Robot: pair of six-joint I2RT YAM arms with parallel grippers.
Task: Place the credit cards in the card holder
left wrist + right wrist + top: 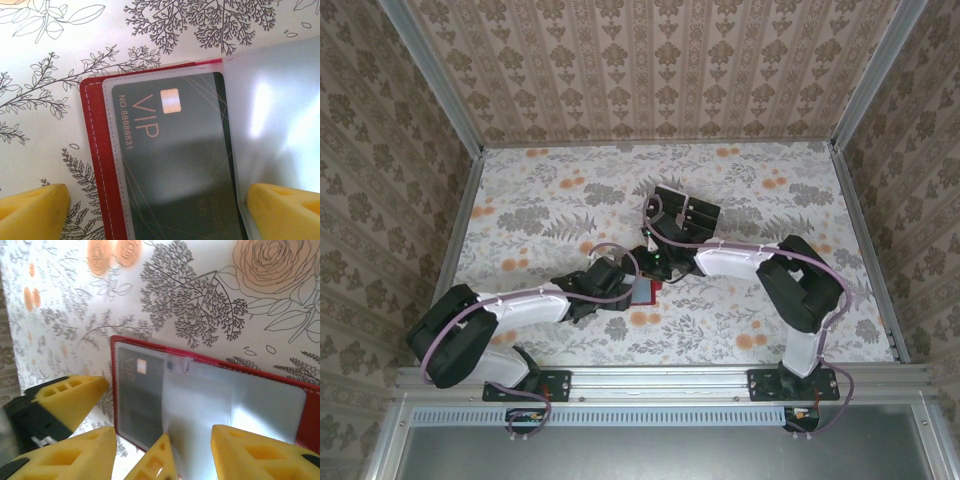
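The wallet (210, 405) lies open and flat on the flowered surface (550, 200), its red cover down and its clear sleeves facing up. One black card (170, 165) sits in the sleeve against the wallet's stitched outer edge. The card's long axis runs along that edge and across the length of the open wallet. Its chip end is at the top in the left wrist view, and the word VIP and a number read sideways. A loose clear sleeve (280, 115) rises over the wallet's other half. The left arm (520, 305) lies low and reaches in from the wallet's near-left side with its wrist tipped down. The left gripper (157, 187) is spread wide: one finger is over the surface just outside the stitched edge, the other at the card's inner edge. The right arm (740, 262) is folded at the elbow to the right of the wallet, its forearm stretched back across to it. The right gripper (164, 432) hovers over the sleeves with its fingers partly apart and nothing seen clamped between them. A dark stand (685, 212) sits just beyond the wallet.
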